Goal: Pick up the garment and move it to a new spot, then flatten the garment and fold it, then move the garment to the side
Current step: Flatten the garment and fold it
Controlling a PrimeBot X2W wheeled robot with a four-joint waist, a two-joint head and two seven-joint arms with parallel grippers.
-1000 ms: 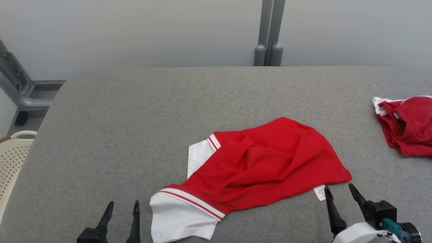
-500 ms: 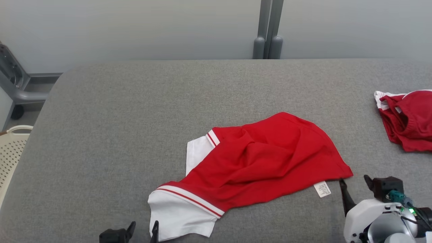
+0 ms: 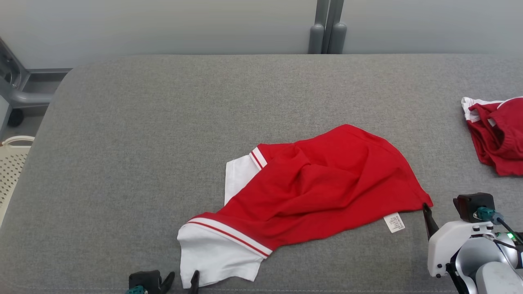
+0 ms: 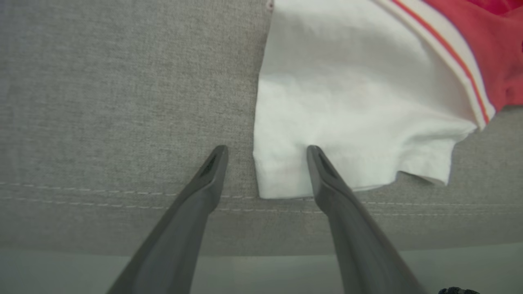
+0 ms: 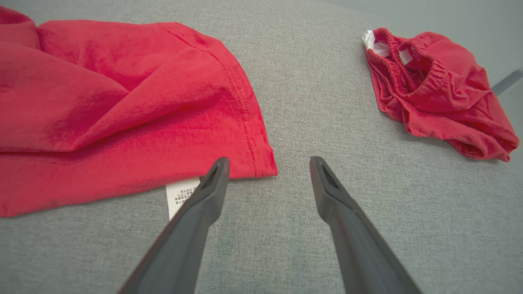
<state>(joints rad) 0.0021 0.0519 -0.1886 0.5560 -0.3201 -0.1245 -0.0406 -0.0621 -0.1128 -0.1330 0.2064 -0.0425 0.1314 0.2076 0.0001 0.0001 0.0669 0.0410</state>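
The garment point(image 3: 318, 192), a red top with white, red-striped sleeves, lies crumpled on the grey padded table point(image 3: 143, 143). My left gripper point(image 3: 183, 279) is open at the table's front edge. In the left wrist view the left gripper point(image 4: 265, 149) straddles the near corner of the white sleeve point(image 4: 351, 102), its right finger over the cloth. My right gripper point(image 3: 440, 204) is open at the garment's right hem corner. In the right wrist view the right gripper point(image 5: 269, 160) has that red corner point(image 5: 261, 159) between its fingers, the left finger above the white label point(image 5: 179, 196).
A second red garment point(image 3: 496, 134) lies bunched at the table's right edge, also the red bundle point(image 5: 437, 90) in the right wrist view. A cream perforated basket point(image 3: 12, 163) stands off the table's left side. Grey posts point(image 3: 327, 28) rise behind the table. The stitched front edge point(image 4: 122, 196) runs under my left fingers.
The head camera has tilted down, shifting the whole picture. My left gripper has moved right to the white sleeve corner; my right gripper has moved to the red hem corner. Both stay open.
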